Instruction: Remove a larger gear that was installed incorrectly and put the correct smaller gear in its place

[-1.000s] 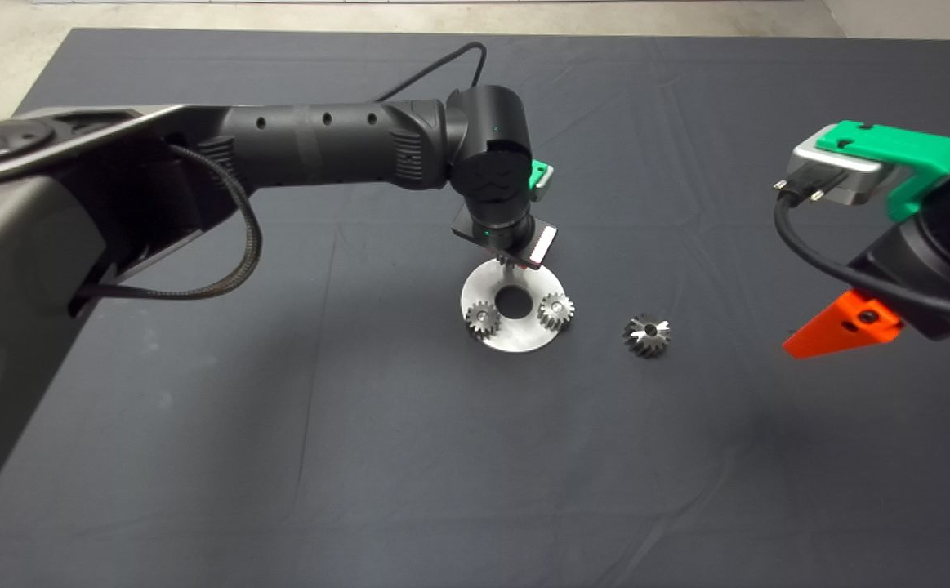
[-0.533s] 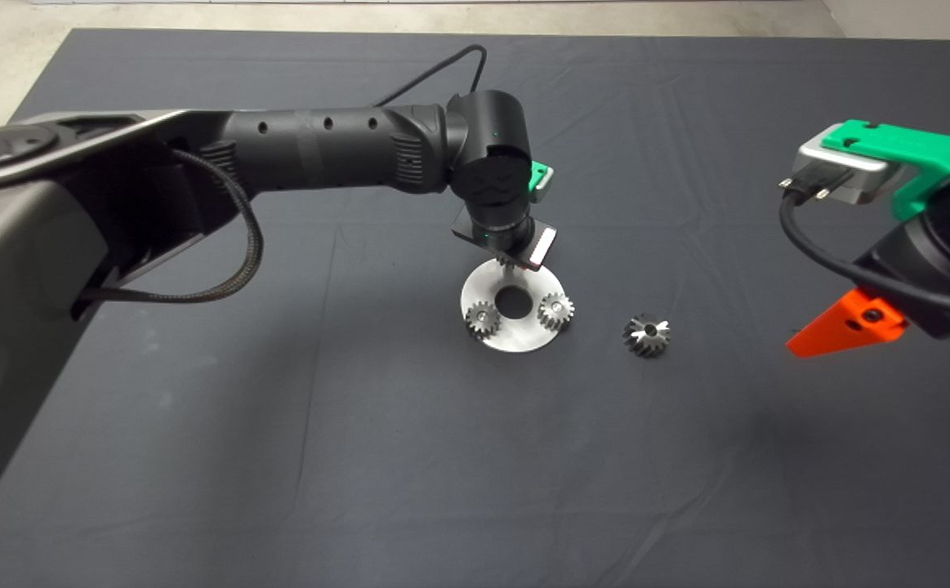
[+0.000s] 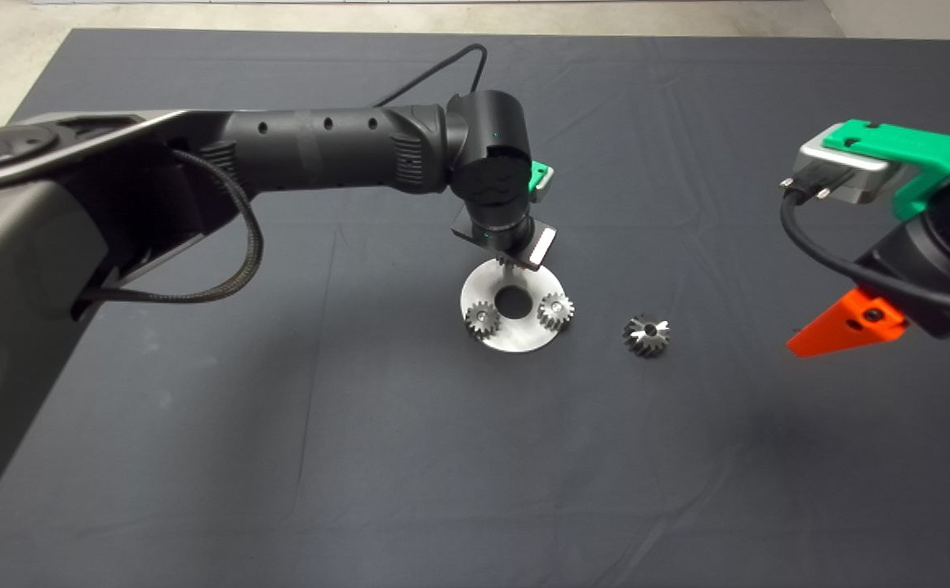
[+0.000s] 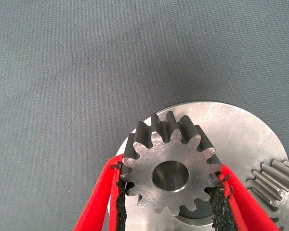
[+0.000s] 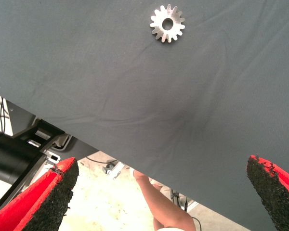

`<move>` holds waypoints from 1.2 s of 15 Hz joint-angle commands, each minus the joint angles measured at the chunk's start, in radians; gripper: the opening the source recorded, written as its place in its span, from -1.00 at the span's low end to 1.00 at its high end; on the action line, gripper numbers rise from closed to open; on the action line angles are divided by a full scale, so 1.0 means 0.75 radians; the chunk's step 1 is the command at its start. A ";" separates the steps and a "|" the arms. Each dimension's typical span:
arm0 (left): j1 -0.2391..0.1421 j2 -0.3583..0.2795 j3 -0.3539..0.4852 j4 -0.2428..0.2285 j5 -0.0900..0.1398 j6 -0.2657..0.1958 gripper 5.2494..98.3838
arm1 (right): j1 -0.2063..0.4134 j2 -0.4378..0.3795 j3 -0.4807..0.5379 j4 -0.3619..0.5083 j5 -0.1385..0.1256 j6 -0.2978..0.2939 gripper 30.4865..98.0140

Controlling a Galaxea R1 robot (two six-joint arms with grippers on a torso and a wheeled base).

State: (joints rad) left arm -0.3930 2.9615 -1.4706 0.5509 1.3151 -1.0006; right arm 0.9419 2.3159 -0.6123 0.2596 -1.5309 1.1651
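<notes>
Head view: left hand [image 3: 510, 260] sits over the far edge of a round silver metal plate [image 3: 515, 335] on the dark-matted bench [image 3: 360, 449]. Left wrist view: its red fingers [image 4: 101, 202] pinch a small bright-silver spur gear with a round centre hole [image 4: 169, 169] from both sides, right above the plate. Two more small silver gears [image 3: 483, 319] sit on the plate's near side. Chunky dark-flanked steel gear with tapered teeth [image 3: 647, 335] lies on the mat near the plate, on its right. Right hand [image 5: 159, 192] hovers at the right edge, fingers spread wide, holding nothing; a person's leg [image 5: 159, 202] shows beyond the mat.
</notes>
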 commanded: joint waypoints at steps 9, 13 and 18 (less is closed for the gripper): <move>0.000 0.004 -0.008 0.049 -0.001 0.021 -0.37 | 0.033 -0.002 0.007 0.041 -0.014 0.007 0.83; 0.000 0.004 -0.004 0.049 0.001 0.021 -0.37 | 0.033 -0.002 0.007 0.040 -0.014 0.007 0.83; -0.002 0.004 0.008 0.062 0.043 0.031 -0.37 | 0.033 0.000 0.007 0.040 -0.013 0.006 0.83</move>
State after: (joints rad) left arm -0.3872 2.9620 -1.4711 0.5723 1.3117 -0.9877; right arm 0.9419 2.3160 -0.6123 0.2596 -1.5308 1.1651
